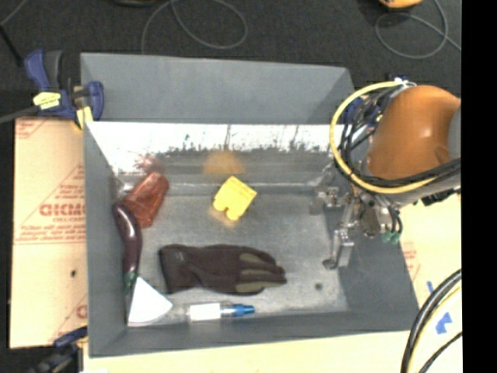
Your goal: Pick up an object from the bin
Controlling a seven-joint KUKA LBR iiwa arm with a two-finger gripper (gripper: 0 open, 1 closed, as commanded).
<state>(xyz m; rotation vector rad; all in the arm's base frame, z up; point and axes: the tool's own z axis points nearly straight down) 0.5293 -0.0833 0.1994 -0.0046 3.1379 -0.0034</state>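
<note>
As my arm reaches in from the right of the camera view, my gripper [336, 253] hangs at the right end of the grey metal bin [217, 92], near its right wall and above a bare stretch of floor. Whether my gripper is open or closed I cannot tell. Above it sit the orange cover [411, 134] of my wrist and a loop of cables [347, 142].

Nearest thing: a dark brown glove [221, 268], lying flat on the floor left of my gripper, with its finger ends pointing toward me and a clear gap between us. In front of the glove, along the near wall, lies a white pen [220, 311] with a blue cap.

Farther left and toward the back wall, a yellow block [233, 196] rests alone on the floor, well apart from my gripper.

Against the left wall are three things: a reddish-brown translucent piece [146, 196] near the back; a dark maroon elongated thing [128, 235] just below it; and a white triangular piece [147, 301] in the near left corner, just beside the glove's cuff.
</note>
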